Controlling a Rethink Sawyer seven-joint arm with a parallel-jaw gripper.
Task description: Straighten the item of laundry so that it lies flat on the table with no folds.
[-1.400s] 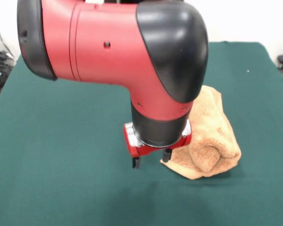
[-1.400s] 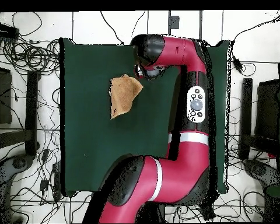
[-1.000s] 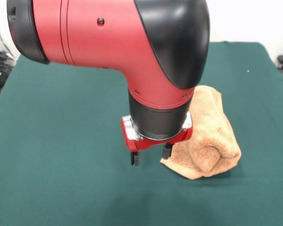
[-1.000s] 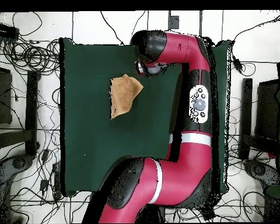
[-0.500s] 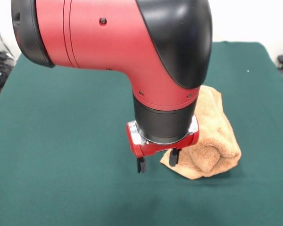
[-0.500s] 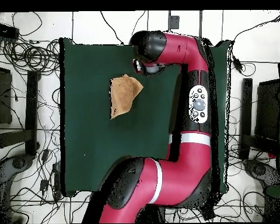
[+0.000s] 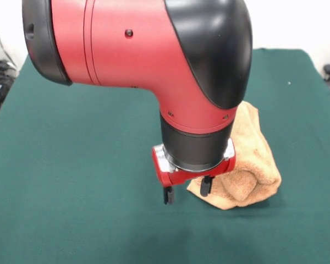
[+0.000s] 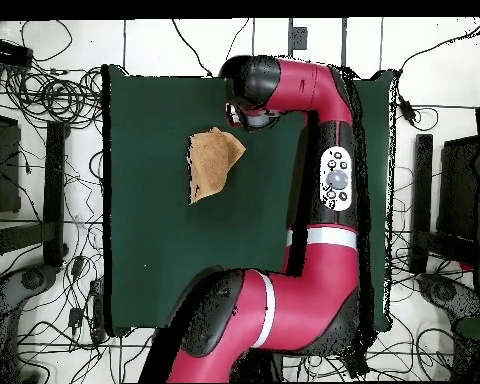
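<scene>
- Fingers (image 7: 168, 194) spread apart, nothing between them; gripper (image 7: 187, 190) sits low over the table (image 7: 71, 181), one finger at the towel's near corner, the other over bare felt.
- Towel (image 7: 247, 165) lies bunched, folded over on itself with a thick roll along one side. Overhead view shows it as a narrow folded shape (image 8: 213, 163) just beside the wrist.
- Change over the last second or so: gripper has risen a bit and shifted slightly toward the towel's corner. Towel itself hasn't moved.
- Read: lining up for a corner pinch. No grasp yet, so no unfolding progress.
- Next move likely needs a drop, then closing on the corner edge.
- Risk: straddling only fluff, or pinching both layers.
</scene>
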